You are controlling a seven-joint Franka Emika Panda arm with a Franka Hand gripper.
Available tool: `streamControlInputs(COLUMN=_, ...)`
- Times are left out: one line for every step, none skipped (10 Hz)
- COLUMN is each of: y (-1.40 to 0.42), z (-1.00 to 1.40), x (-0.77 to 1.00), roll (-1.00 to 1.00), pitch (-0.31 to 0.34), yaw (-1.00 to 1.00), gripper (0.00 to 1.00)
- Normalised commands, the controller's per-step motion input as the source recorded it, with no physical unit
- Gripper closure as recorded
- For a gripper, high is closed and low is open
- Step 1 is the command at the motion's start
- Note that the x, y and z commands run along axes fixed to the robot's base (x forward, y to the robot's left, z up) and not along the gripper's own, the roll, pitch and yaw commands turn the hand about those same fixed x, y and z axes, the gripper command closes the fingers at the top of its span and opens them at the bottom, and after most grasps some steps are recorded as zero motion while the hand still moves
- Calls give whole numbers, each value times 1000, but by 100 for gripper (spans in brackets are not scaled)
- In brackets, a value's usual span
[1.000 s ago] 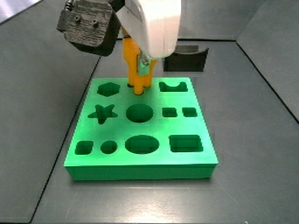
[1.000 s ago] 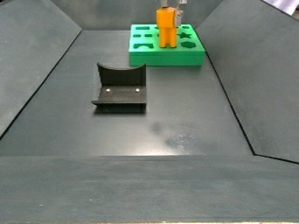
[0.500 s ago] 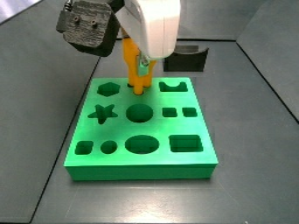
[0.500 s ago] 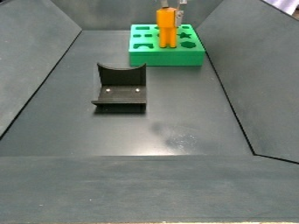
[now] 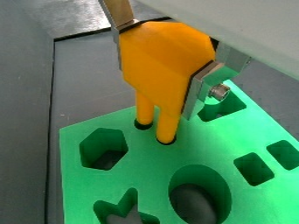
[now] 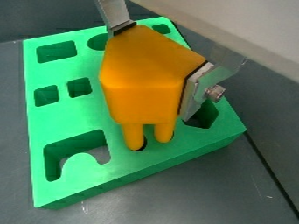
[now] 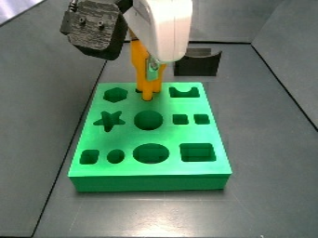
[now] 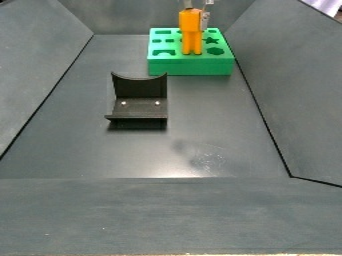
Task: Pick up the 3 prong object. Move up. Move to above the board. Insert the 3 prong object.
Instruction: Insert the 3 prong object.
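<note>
My gripper (image 5: pixel 162 66) is shut on the 3 prong object (image 5: pixel 163 61), an orange-yellow block with prongs pointing down. Its silver fingers (image 5: pixel 212 79) press the block's two sides, also seen in a wrist view (image 6: pixel 152 74). The block stands upright over the far edge of the green board (image 7: pixel 187 167), between the hexagon hole (image 7: pixel 115 94) and a notched hole (image 7: pixel 185 91). Its prong tips reach the board's small round holes (image 5: pixel 142 123); how deep they sit I cannot tell. Both side views show the block (image 7: pixel 145 74) (image 8: pixel 193 32) on the board (image 8: pixel 167 66).
The dark fixture (image 8: pixel 136 100) stands on the floor in front of the board; it also shows behind the board in a side view (image 7: pixel 200 63). The board carries star (image 7: pixel 108 120), circle (image 7: pixel 149 119), oval (image 7: pixel 151 153) and square holes (image 7: pixel 196 152). Sloped dark walls (image 8: pixel 40 90) ring the floor.
</note>
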Motion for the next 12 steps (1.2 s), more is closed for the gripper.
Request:
streamControlInputs(y=0, z=-103, x=140, roll=0, pitch=0, yaw=43, gripper=100)
streamControlInputs(y=-14, z=-54, x=160, roll=0, pitch=0, yaw=86, gripper=100)
streamControlInputs(y=-20, z=-54, x=111, roll=0, pitch=0, yaw=129, gripper=100)
streamControlInputs(y=0, z=-86, x=63, roll=0, pitch=0, yaw=120, gripper=100)
streamControlInputs(y=0, z=-117, x=0, roll=7, pitch=0, yaw=94, gripper=100)
streamControlInputs(y=14, z=-126, x=0, roll=0, pitch=-19, yaw=106, gripper=100)
streamControlInputs(y=20, z=-166, x=0, roll=0, pitch=-51, yaw=123, gripper=100)
streamControlInputs(y=54, z=-260, x=0, roll=-1, pitch=-103, yaw=163, gripper=100)
streamControlInputs(y=71, z=-346, x=0, roll=-19, pitch=-121, yaw=183, gripper=100)
streamControlInputs(y=83, z=-357, x=0, roll=-16, pitch=-129, yaw=194, gripper=100)
streamControlInputs(y=46, z=-351, x=0, roll=-6, pitch=-121, yaw=183, gripper=100)
streamControlInputs(y=0, z=-300, x=0, roll=-11, pitch=-120, yaw=129, gripper=100)
